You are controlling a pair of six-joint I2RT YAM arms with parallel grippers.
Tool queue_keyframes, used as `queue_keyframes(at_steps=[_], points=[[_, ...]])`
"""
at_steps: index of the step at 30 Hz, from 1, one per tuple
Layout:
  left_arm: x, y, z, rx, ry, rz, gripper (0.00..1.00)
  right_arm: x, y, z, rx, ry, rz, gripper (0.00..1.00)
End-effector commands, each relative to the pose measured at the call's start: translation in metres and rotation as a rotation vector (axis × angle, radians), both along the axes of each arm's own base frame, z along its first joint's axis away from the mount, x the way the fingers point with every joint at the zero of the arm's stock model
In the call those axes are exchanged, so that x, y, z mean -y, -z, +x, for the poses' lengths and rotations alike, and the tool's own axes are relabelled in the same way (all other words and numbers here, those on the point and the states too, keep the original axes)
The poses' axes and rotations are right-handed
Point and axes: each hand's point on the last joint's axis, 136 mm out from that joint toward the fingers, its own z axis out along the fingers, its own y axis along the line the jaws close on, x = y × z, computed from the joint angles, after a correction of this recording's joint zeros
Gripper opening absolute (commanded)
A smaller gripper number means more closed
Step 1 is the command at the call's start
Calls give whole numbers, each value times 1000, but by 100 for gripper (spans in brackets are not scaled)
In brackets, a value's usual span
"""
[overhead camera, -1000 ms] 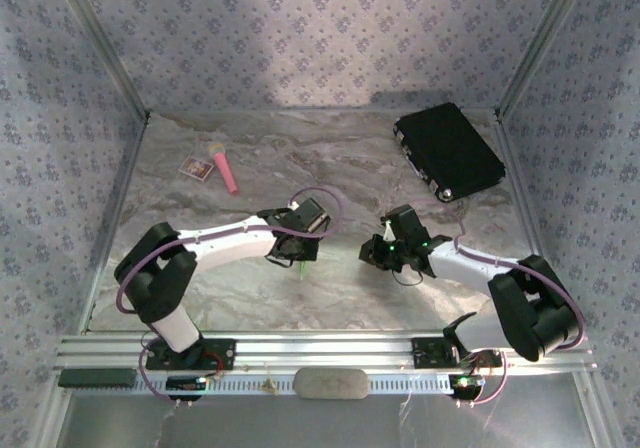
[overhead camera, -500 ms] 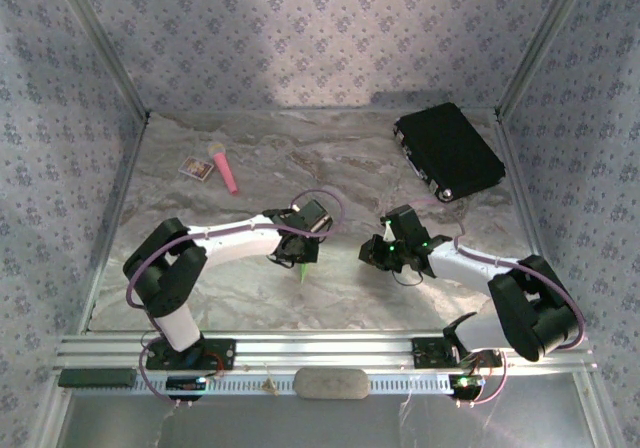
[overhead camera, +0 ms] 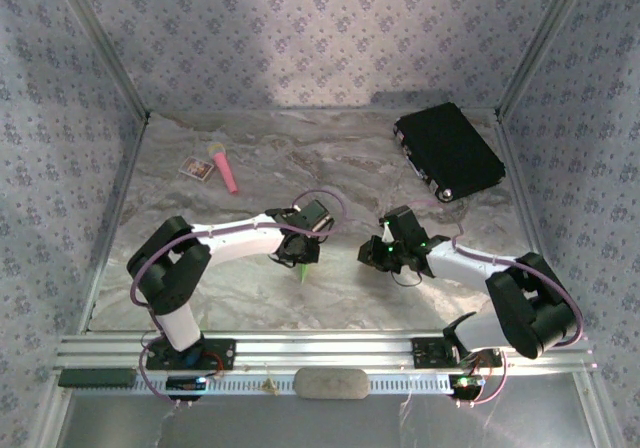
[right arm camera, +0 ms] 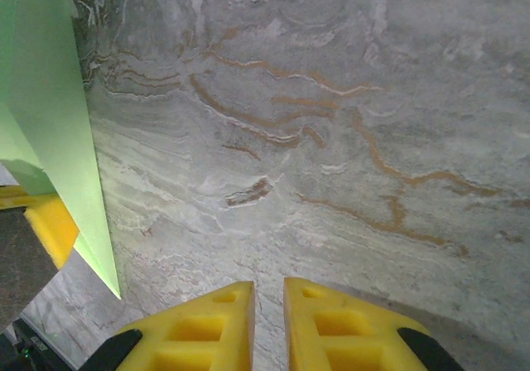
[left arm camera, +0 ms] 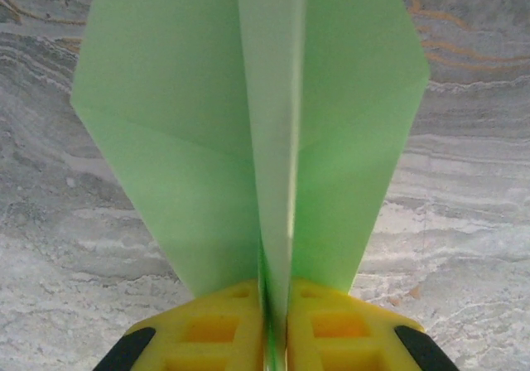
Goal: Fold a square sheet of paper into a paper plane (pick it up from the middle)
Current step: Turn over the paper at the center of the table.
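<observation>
The paper plane (left arm camera: 248,139) is a lime-green dart with a centre crease, and it fans out from my left gripper (left arm camera: 276,292). The yellow jaws pinch its folded keel. In the top view my left gripper (overhead camera: 300,256) hangs over the middle of the table, and the paper plane (overhead camera: 302,272) points down and toward the near edge. My right gripper (overhead camera: 380,253) hovers a little to the right of it. In the right wrist view my right gripper (right arm camera: 268,292) has a narrow gap with nothing in it. The paper plane's wing (right arm camera: 50,122) stands at the left edge, apart from those fingers.
A black case (overhead camera: 448,151) lies at the back right. A pink stick with a yellow tip (overhead camera: 224,168) and a small white card (overhead camera: 197,169) lie at the back left. Patterned walls close in three sides, and a metal rail (overhead camera: 320,353) runs along the near edge.
My left gripper has lowered slightly with the paper plane, whose tip shows more below it. The right gripper has hardly moved.
</observation>
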Motion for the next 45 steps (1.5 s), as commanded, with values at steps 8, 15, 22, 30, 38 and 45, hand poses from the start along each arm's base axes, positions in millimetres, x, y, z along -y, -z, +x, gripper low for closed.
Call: queue_keyframes(at_steps=[8, 15, 22, 30, 38, 45], points=[[-1, 1, 1, -14, -14, 23, 16, -4, -2, 3, 14, -3, 2, 18], [-2, 6, 1, -20, -11, 32, 17, -4, -2, 4, 13, -4, -1, 18], [-4, 10, 1, -23, -14, 45, 17, -4, 0, 4, 8, 1, -4, 18], [-8, 21, -2, -38, -14, 76, 18, -5, -1, 5, 12, -2, -5, 18], [-11, 30, -3, -61, -23, 121, 23, -4, -1, 5, 14, -1, -11, 18], [-8, 35, -5, -75, -32, 123, 30, -2, -1, 5, 14, 1, -16, 18]])
